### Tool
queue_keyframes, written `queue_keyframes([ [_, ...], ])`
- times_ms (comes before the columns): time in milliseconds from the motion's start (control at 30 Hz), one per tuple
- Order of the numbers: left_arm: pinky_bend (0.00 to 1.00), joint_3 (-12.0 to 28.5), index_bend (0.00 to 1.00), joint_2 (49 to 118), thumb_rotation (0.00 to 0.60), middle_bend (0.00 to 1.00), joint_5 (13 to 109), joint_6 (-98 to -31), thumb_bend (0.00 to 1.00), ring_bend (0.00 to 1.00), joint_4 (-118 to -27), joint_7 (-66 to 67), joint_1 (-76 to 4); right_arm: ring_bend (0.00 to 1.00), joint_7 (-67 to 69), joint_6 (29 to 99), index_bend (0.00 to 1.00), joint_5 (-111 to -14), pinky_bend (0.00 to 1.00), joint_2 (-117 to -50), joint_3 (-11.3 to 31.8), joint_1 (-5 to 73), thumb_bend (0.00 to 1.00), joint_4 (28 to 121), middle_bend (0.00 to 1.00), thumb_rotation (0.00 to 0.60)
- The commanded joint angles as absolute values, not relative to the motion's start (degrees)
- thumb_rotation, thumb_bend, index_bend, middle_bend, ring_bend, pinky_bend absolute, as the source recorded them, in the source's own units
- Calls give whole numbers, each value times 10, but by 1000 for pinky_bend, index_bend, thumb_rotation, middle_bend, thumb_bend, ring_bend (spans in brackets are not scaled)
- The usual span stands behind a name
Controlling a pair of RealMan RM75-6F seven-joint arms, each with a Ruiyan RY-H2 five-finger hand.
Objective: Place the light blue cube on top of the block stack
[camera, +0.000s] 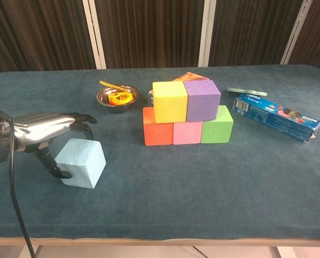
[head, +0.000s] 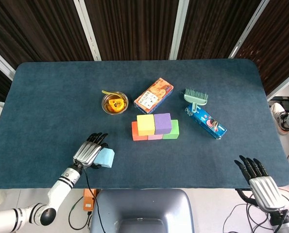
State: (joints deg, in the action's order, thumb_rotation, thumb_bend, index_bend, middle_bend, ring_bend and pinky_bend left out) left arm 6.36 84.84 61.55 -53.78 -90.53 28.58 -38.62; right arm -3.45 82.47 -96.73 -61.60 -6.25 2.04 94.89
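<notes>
The light blue cube [head: 106, 157] [camera: 82, 162] rests on the table near the front left. My left hand [head: 88, 151] [camera: 44, 129] lies against its left side, fingers curling over its top rear edge and the thumb touching its near left face, without a closed grip. The block stack [head: 155, 127] [camera: 186, 118] stands mid-table: orange, pink and green cubes below, yellow and purple cubes on top. My right hand [head: 261, 183] hovers off the table's front right edge, fingers apart and holding nothing; only the head view shows it.
A metal bowl [head: 114, 103] [camera: 115, 97] with yellow items sits behind the cube. A snack box [head: 154, 95] lies behind the stack. A green brush [head: 195, 97] and a blue toothpaste box [head: 206, 122] [camera: 277, 122] lie to the right.
</notes>
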Motion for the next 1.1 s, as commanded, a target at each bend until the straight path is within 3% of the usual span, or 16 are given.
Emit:
queue_keyframes([
  [33, 101, 69, 537, 845, 600, 101, 620, -557, 225, 0, -915, 278, -383, 0, -34, 824, 0, -967, 0, -616, -62, 20, 243, 949, 0, 600],
  [300, 101, 122, 574, 786, 600, 86, 586, -616, 225, 0, -1038, 242, -365, 0, -34, 825, 0, -968, 0, -616, -63, 20, 242, 949, 0, 600],
  [467, 101, 195, 574, 729, 600, 86, 471, -654, 231, 0, -1158, 290, -391, 0, -33, 822, 0, -965, 0, -616, -62, 20, 243, 949, 0, 600],
  [600, 101, 254, 575, 723, 596, 86, 360, -701, 250, 0, -1207, 349, -442, 0, -25, 819, 0, -960, 0, -613, -59, 22, 242, 950, 0, 600],
  [867, 107, 336, 574, 801, 552, 86, 160, -766, 308, 0, -1127, 465, -608, 0, 4, 802, 0, -963, 0, -603, -63, 33, 243, 950, 0, 600],
  [1100, 111, 351, 575, 865, 548, 86, 92, -773, 329, 0, -1028, 531, -718, 0, 49, 798, 0, -943, 0, -588, -55, 38, 242, 942, 0, 600],
])
